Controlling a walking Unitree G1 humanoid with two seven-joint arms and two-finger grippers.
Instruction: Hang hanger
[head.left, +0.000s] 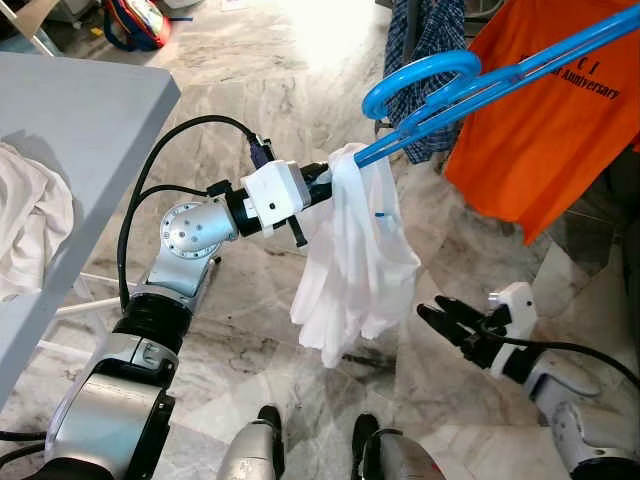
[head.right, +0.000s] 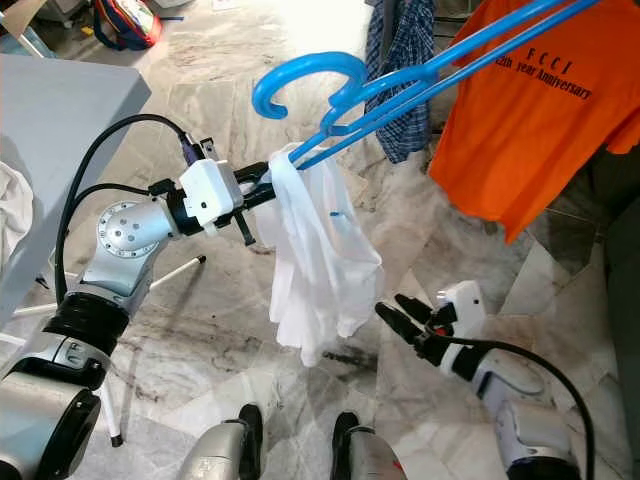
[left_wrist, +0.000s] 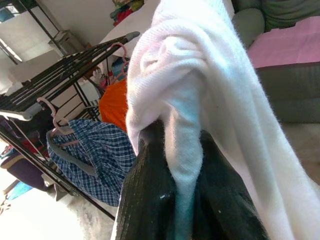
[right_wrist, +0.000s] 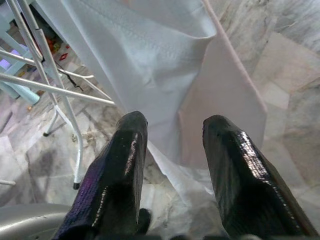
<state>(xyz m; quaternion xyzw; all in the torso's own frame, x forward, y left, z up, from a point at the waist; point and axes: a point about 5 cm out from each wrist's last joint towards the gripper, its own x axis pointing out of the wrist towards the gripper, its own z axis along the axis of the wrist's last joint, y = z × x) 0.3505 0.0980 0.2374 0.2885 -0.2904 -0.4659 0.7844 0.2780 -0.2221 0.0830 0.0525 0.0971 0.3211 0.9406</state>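
Note:
A blue plastic hanger (head.left: 450, 85) slants up to the right, its hook (head.right: 300, 80) curling at the left end. A white garment (head.left: 360, 255) hangs from its lower end. My left gripper (head.left: 335, 180) is shut on that end of the hanger and the white cloth (left_wrist: 190, 115) wrapped around it. My right gripper (head.left: 440, 318) is open and low, just right of the garment's hem. In the right wrist view its fingers (right_wrist: 122, 165) point at the white fabric (right_wrist: 150, 55) without touching it.
An orange T-shirt (head.left: 550, 110) and a blue plaid shirt (head.left: 425, 40) hang on a dark drying rack (left_wrist: 55, 75) ahead. A grey table (head.left: 70, 130) with white cloth (head.left: 30, 225) stands to my left. The floor (head.left: 250, 60) is marble.

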